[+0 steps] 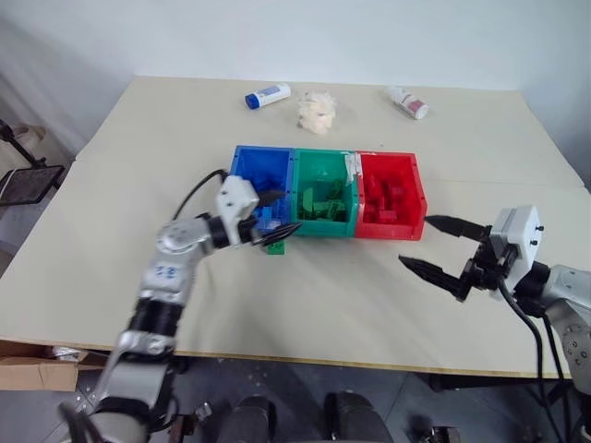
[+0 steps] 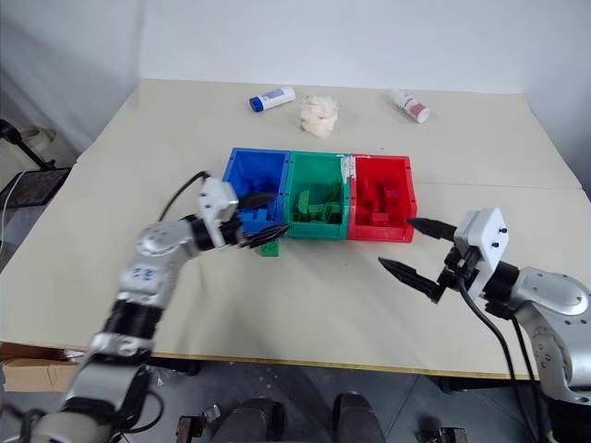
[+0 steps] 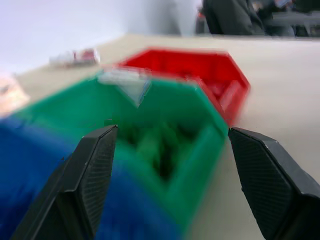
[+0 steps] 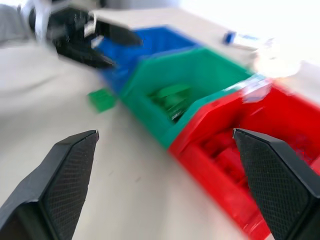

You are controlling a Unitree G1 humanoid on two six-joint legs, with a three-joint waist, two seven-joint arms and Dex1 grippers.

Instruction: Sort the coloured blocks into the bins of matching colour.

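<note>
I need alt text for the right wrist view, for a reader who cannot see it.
Three joined bins, blue bin, green bin and red bin, hold blocks of their own colours, seen between the open right pincer. One green block lies on the table beside them, near the left pincer.

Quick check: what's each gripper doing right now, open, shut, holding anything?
Left gripper: open, holding nothing, at the bins.
Right gripper: open, holding nothing, over the table.
</note>
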